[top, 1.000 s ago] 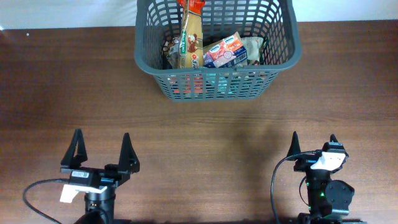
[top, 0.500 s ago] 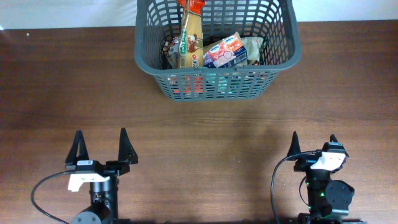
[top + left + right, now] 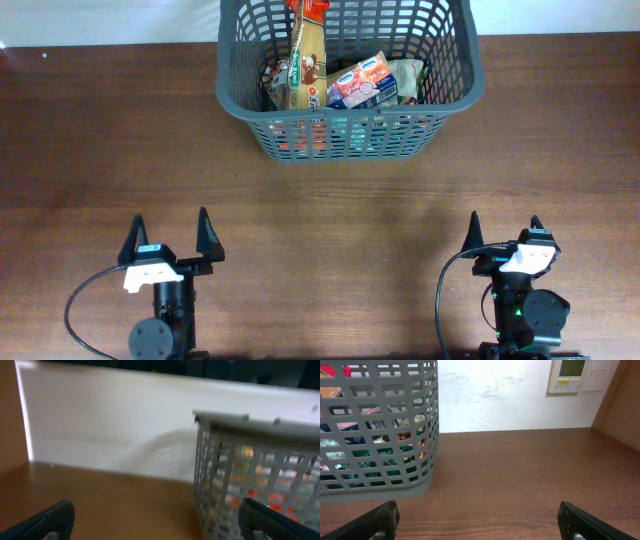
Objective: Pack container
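The dark grey lattice basket (image 3: pixel 455 85) stands at the far middle of the table, holding several snack packets (image 3: pixel 365 85). It also shows in the left wrist view (image 3: pixel 210 460) at the right and in the right wrist view (image 3: pixel 427 435) at the left. My left gripper (image 3: pixel 169 235) is open and empty at the near left, well short of the basket. My right gripper (image 3: pixel 502 230) is open and empty at the near right. Both point toward the basket with nothing between their fingers.
The brown wooden table (image 3: pixel 330 210) runs between the grippers and the basket. A white wall (image 3: pixel 490 395) stands behind the table, with a wall panel (image 3: pixel 572 375) at the upper right of the right wrist view.
My left gripper has shifted a little to the right and turned, its fingers still just as wide open. The right arm and the basket have not moved.
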{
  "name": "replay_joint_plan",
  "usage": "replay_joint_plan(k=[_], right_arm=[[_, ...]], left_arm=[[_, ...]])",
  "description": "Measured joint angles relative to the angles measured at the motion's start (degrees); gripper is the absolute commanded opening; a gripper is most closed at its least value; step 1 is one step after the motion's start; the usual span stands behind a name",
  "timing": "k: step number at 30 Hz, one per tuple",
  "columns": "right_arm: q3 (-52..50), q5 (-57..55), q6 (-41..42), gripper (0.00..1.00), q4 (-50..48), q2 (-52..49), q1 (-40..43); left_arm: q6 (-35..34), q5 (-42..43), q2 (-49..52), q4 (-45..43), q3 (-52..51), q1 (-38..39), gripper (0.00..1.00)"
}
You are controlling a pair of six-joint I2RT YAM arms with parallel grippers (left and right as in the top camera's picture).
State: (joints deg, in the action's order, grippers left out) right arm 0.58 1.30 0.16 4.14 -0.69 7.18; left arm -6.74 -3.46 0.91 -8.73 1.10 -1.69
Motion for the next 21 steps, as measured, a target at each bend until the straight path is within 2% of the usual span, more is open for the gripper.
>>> replay_joint_plan(k=[10, 21], right_arm=[[0.0, 0.0, 0.0, 0.99, 0.0, 0.0, 0.0], [0.0, 0.0, 0.02, 0.99, 0.0, 0.0, 0.0]], left_arm=[[0.02, -0.02, -0.02, 12.33, -0.22, 0.0, 0.99], [0.02, 0.0, -0.02, 13.25, -0.26, 0.0, 0.99]])
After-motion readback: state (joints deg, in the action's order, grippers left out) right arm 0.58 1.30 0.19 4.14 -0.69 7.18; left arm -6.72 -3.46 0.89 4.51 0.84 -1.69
